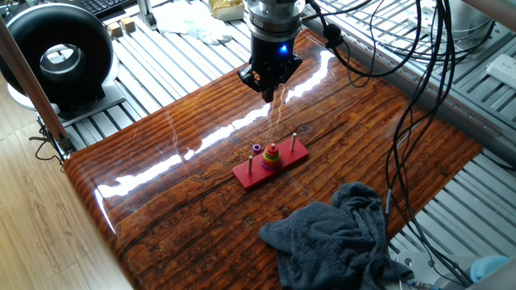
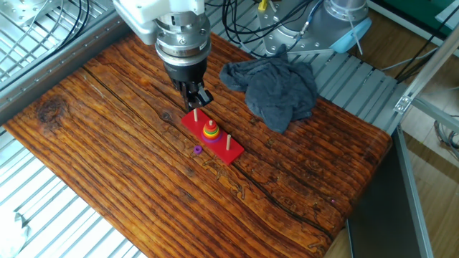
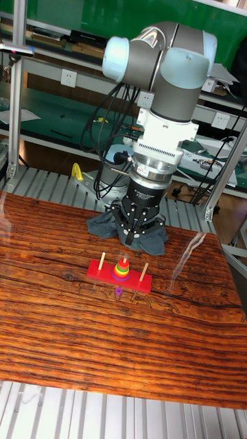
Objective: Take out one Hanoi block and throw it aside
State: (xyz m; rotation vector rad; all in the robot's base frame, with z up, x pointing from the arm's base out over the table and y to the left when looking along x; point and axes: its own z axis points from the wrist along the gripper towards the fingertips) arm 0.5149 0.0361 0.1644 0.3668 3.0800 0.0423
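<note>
Hanoi block tops the stack, seemingly just below the pincer.

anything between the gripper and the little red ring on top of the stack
Nothing visible. The gripper hangs above the red base, and the Hanoi block tops the stack on the middle peg, uncovered. The bare side pegs flank it without blocking a descent.

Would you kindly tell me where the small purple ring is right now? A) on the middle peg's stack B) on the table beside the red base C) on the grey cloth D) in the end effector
B: the small purple ring lies on the table beside the red base.
</note>
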